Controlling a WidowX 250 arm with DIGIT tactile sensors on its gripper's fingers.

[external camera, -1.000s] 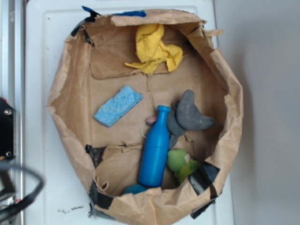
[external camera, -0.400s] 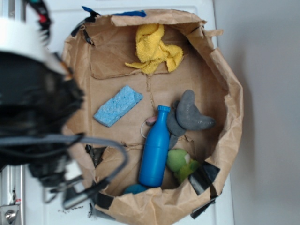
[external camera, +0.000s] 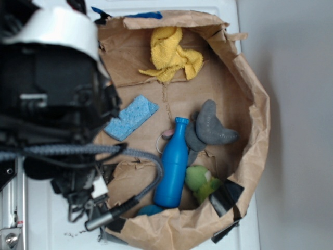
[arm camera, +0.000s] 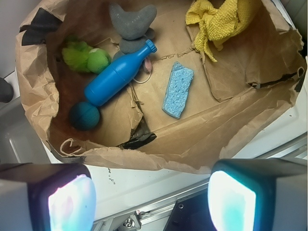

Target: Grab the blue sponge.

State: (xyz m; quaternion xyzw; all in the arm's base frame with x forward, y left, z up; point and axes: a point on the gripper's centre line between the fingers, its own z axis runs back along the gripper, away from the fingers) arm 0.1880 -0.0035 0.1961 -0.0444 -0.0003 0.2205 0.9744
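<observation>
A white tabletop [external camera: 41,208] carries a crumpled brown paper bag [external camera: 255,104], opened wide and patched at the rim with black tape. On the bag's floor, in the exterior view, a yellow cloth [external camera: 171,52] lies at twelve o'clock, the blue sponge [external camera: 132,117] at nine, a grey plush toy [external camera: 213,127] at three, a blue bottle [external camera: 171,164] near centre pointing toward twelve, a green plush toy [external camera: 200,182] at five, and a small teal ball [arm camera: 84,115] at six.

Blue sponge [arm camera: 178,89] is seen as porous, matt and speckled. Bottle [arm camera: 118,73] is noted as glossy smooth plastic. Bag [arm camera: 202,139] is recorded as creased brown paper; towel [arm camera: 219,21] as yellow cloth.
</observation>
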